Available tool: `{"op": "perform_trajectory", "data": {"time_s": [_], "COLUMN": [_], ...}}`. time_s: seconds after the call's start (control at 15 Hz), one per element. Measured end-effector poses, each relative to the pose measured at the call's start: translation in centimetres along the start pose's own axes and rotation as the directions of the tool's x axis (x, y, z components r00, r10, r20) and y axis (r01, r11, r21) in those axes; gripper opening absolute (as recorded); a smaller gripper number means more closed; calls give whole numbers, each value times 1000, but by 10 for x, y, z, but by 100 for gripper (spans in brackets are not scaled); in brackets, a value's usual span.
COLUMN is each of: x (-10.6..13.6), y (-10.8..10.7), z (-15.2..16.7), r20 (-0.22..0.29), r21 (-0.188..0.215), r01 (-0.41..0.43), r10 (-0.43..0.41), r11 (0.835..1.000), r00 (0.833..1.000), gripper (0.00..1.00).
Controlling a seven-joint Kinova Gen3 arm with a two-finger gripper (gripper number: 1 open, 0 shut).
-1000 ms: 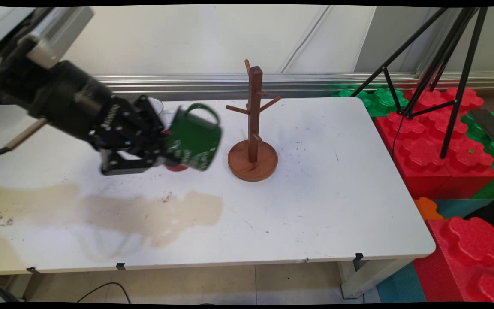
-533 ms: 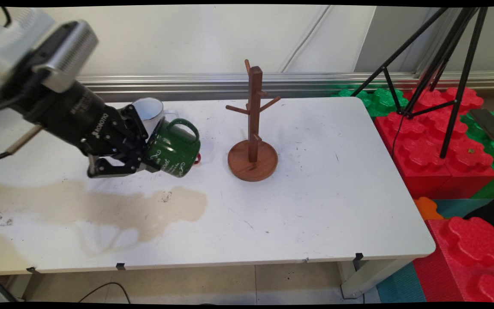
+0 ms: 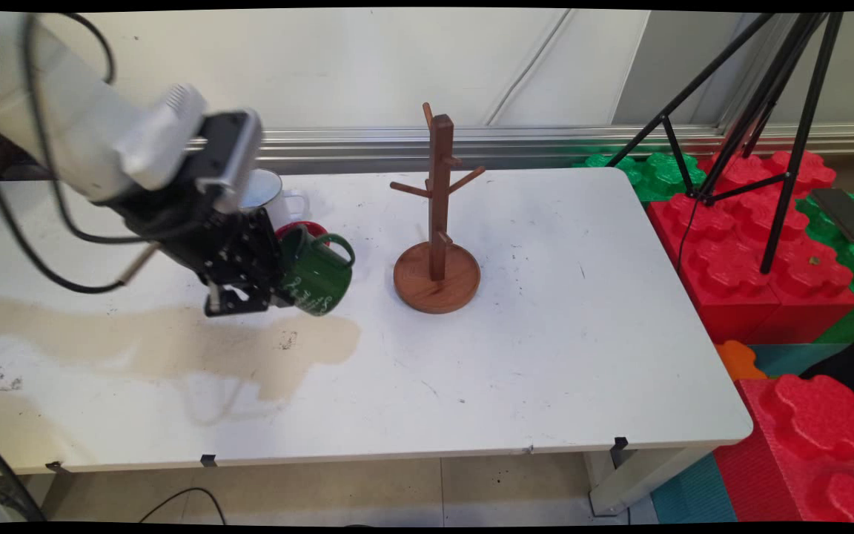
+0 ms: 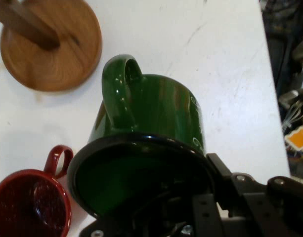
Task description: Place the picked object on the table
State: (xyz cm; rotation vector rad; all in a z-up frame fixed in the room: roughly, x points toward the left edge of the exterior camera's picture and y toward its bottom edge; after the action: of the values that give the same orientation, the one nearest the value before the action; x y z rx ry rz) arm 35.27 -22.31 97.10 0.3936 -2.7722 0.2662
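My black gripper [image 3: 279, 285] is shut on the rim of a green mug [image 3: 316, 273], which hangs tilted above the table's left middle, handle up and toward the right. In the hand view the green mug [image 4: 151, 123] fills the centre, its dark rim clamped at the bottom. Just behind it a red mug [image 3: 305, 228] stands on the table, and a white mug [image 3: 267, 191] stands further back. The red mug [image 4: 30, 205] shows upright at the hand view's lower left. A wooden mug tree [image 3: 438, 215] stands to the right of the green mug, its round base [image 4: 52, 44] at the hand view's upper left.
My arm's brownish shadow [image 3: 175, 341] spreads over the table's left front. Red and green foam blocks [image 3: 760, 252] and a black tripod [image 3: 760, 111] stand beyond the table's right edge. The white table [image 3: 583, 334] stretches to the right of the mug tree.
The gripper has swung the green mug back leftward and lower, away from the mug tree, and turned more downward. The red mug behind it now shows.
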Motion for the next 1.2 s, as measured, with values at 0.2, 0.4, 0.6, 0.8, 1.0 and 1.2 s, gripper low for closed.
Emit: {"op": "perform_trajectory", "data": {"time_s": [0.2, 0.4, 0.6, 0.8, 1.0, 1.2], "x": [8, 13, 15, 15, 14, 13], "y": [-5, -8, -8, -9, -10, -11], "z": [29, 55, 77, 93, 104, 116], "r20": [83, 153, 210, 251, 282, 322], "r21": [-3, -8, -17, -22, -21, -15], "r01": [17, 33, 42, 46, 46, 41], "r10": [-17, -31, -37, -39, -38, -34], "r11": [1000, 999, 999, 999, 999, 999], "r00": [996, 988, 977, 967, 959, 946], "gripper": [0, 0, 0, 0, 0, 0]}}
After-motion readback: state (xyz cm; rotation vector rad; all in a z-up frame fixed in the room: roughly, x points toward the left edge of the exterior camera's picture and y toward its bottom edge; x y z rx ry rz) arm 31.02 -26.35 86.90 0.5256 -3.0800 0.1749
